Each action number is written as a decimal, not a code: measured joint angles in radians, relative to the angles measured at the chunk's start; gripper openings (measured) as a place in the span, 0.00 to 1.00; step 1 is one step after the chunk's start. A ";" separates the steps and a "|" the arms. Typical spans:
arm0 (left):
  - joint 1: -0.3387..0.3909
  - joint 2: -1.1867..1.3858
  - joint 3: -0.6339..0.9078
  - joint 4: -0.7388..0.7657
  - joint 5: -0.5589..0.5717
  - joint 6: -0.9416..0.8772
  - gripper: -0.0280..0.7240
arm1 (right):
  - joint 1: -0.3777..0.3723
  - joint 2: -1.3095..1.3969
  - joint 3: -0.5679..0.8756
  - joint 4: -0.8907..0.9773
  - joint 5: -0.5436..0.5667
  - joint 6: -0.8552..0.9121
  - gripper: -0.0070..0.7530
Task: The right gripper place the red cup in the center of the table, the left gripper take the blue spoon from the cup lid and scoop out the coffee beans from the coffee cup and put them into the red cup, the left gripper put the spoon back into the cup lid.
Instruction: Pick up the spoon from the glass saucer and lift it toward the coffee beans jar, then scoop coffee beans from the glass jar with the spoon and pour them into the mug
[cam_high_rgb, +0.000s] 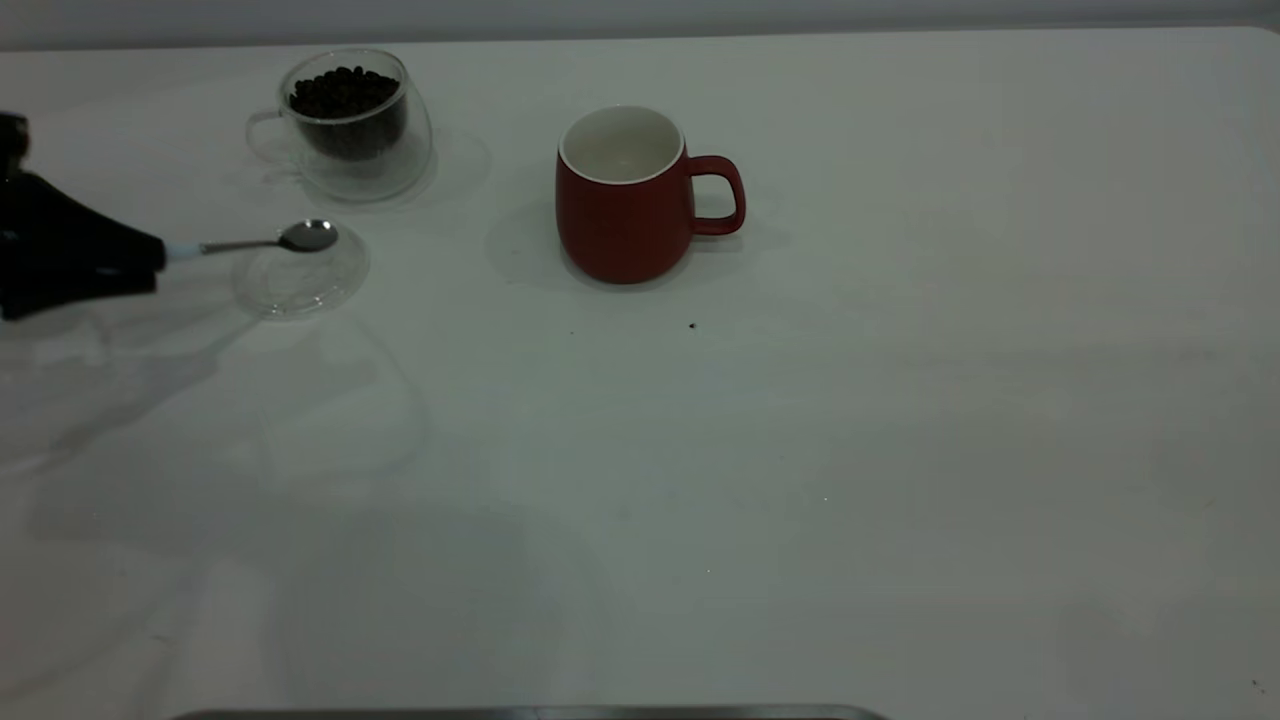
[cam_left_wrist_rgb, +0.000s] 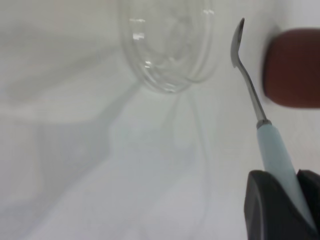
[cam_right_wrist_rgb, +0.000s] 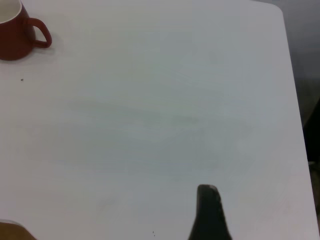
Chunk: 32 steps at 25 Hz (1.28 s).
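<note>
The red cup (cam_high_rgb: 625, 215) stands upright and empty near the middle of the table (cam_high_rgb: 800, 450), handle to the right. It also shows in the left wrist view (cam_left_wrist_rgb: 292, 67) and the right wrist view (cam_right_wrist_rgb: 12, 35). My left gripper (cam_high_rgb: 150, 262) at the left edge is shut on the pale handle of the blue spoon (cam_high_rgb: 270, 240). The spoon's empty bowl sits over the far edge of the cup lid (cam_high_rgb: 300, 290). The wrist view shows gripper (cam_left_wrist_rgb: 295, 190), spoon (cam_left_wrist_rgb: 250, 85) and lid (cam_left_wrist_rgb: 165, 87). The coffee cup (cam_high_rgb: 405, 160) holds coffee beans (cam_high_rgb: 343, 92) behind the lid. My right gripper (cam_right_wrist_rgb: 207, 192) is far right of the red cup.
A tiny dark speck lies in front of the red cup. The table's right edge (cam_right_wrist_rgb: 295, 100) shows in the right wrist view. A grey bar (cam_high_rgb: 530, 713) runs along the near edge.
</note>
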 joint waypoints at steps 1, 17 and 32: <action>0.000 -0.027 0.000 0.024 0.001 -0.021 0.20 | 0.000 0.000 0.000 0.000 0.000 0.000 0.78; -0.020 -0.062 -0.508 0.233 0.200 -0.508 0.20 | 0.000 0.000 0.000 0.000 0.000 0.000 0.78; -0.158 0.297 -0.975 0.438 0.251 -0.730 0.20 | 0.000 0.000 0.000 0.000 0.000 0.000 0.78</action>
